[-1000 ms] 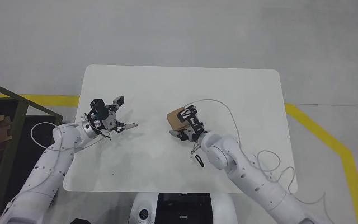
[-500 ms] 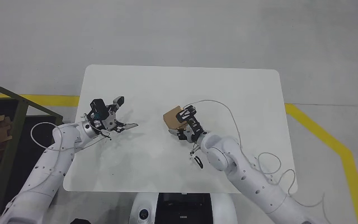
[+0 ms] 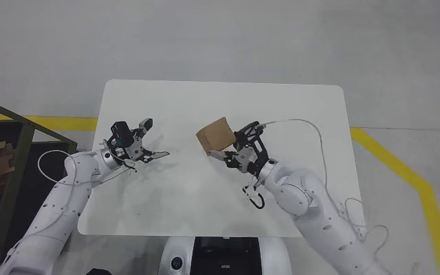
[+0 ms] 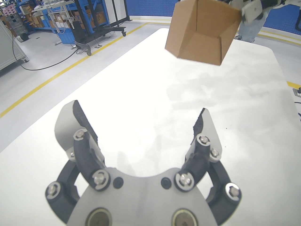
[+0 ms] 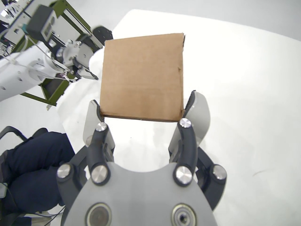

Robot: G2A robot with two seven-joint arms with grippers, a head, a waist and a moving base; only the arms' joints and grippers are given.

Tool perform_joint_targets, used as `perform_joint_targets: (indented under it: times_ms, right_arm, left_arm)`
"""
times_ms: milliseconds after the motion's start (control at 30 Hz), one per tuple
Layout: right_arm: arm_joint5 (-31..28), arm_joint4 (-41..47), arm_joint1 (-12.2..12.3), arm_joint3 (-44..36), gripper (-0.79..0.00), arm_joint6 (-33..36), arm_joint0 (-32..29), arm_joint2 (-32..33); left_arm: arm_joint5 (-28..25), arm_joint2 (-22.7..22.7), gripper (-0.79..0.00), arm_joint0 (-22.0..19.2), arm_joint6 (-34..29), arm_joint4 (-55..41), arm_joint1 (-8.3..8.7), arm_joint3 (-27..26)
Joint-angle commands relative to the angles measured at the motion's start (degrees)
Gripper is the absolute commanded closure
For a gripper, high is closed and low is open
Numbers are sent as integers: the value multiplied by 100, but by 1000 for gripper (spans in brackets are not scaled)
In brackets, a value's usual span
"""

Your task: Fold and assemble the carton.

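The carton (image 3: 214, 133) is a small brown cardboard box, held over the middle of the white desk (image 3: 275, 103). The right tool (image 3: 230, 143) has it in its grip. In the right wrist view the two fingers sit partly open at the width of the box, one pressed against each side of the carton (image 5: 142, 78) at its nearer edge, with the right tool (image 5: 143, 109) behind it. A flat closed panel faces that camera.

From the left wrist view the carton (image 4: 200, 31) is tilted and looks to hang clear of the desk (image 4: 141, 83). Its closed end is turned toward the left arm, so the seams of the interlocked flaps show. The right tool (image 4: 252, 8) holds it at the far right corner.

The left tool (image 3: 155, 139) is over the left part of the desk, well apart from the carton. Its fingers are spread wide with nothing between them, and the left tool (image 4: 138, 114) points toward the box. In the right wrist view the left tool (image 5: 80, 69) shows beyond the carton's left edge, above the desk (image 5: 235, 71).

A yellow floor line (image 3: 385, 155) runs past the desk on both sides.
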Motion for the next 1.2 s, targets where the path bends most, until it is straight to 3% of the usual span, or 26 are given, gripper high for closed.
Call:
perform_joint_targets:
  times_ms: [0,367,633,933,1167]
  right_arm:
    - [-115,96,37,-188,-246,-51,-101,242]
    - [-687,568,148,-1349,-262,-641,-372,1282]
    - [-1061,722,202,-2025,-219,-1038,-655,1856]
    - [-1552,659,250,-2444,-268,-1227,-1125,2100]
    - [-1557,689,261,-2155,-265,-941,-1097,1941]
  left_arm:
    - [0,0,-785,0,0,0,0,0]
    - [0,0,-785,0,0,0,0,0]
    - [0,0,-785,0,0,0,0,0]
    - [0,0,-785,0,0,0,0,0]
    - [0,0,-785,0,0,0,0,0]
